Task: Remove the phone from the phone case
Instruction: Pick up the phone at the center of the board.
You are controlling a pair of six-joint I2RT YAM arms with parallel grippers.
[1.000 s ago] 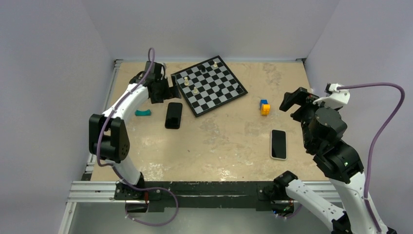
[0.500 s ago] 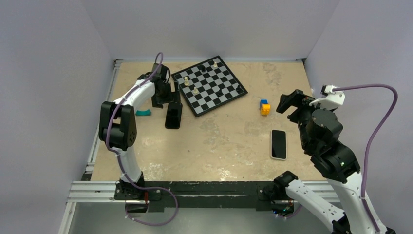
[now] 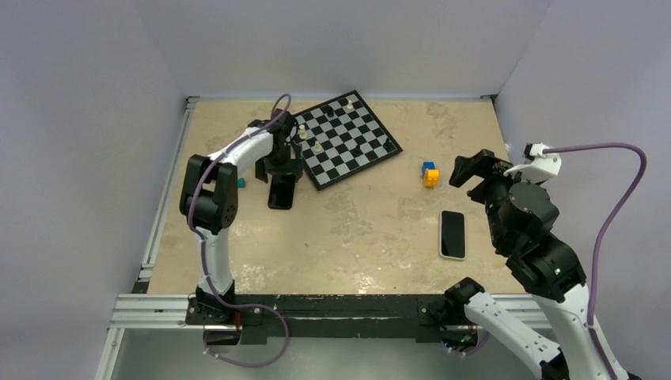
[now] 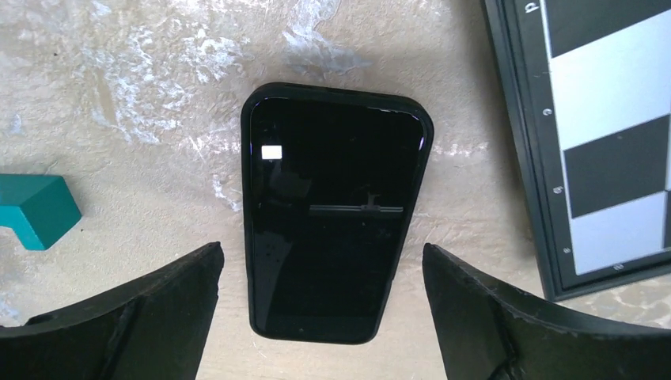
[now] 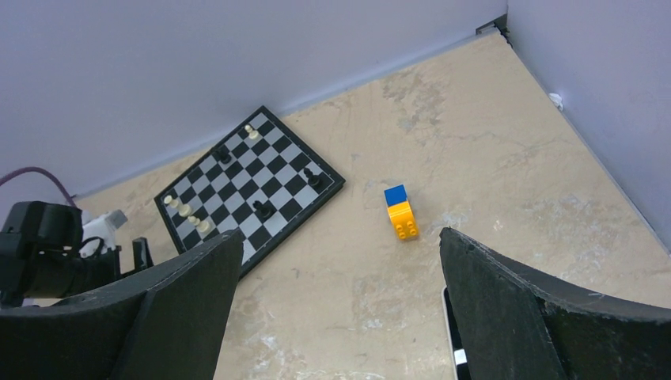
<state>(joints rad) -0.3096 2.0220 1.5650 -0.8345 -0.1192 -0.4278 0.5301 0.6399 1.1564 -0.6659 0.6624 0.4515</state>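
Note:
The phone case (image 3: 281, 191) is a black round-cornered rectangle lying flat at the left, just off the chessboard's near corner. In the left wrist view the phone case (image 4: 336, 150) shows a raised matte rim around a glossy black face. My left gripper (image 3: 282, 168) is open and points down over it. Its fingers (image 4: 166, 309) stand on either side of the case without touching it. The white-rimmed phone (image 3: 453, 234) lies screen up at the right, apart from the case. My right gripper (image 3: 472, 169) is open and empty, above and behind the phone. Only a sliver of the phone (image 5: 453, 340) shows in the right wrist view.
A chessboard (image 3: 340, 138) with several pieces lies at the back, its edge (image 4: 526, 158) close to the case's right side. A teal block (image 4: 36, 210) sits left of the case. A yellow and blue brick (image 3: 430, 174) lies between the board and the phone.
My left arm has swung right, bringing its open gripper from beside the board's left corner to over the case. My right gripper has shifted slightly left.

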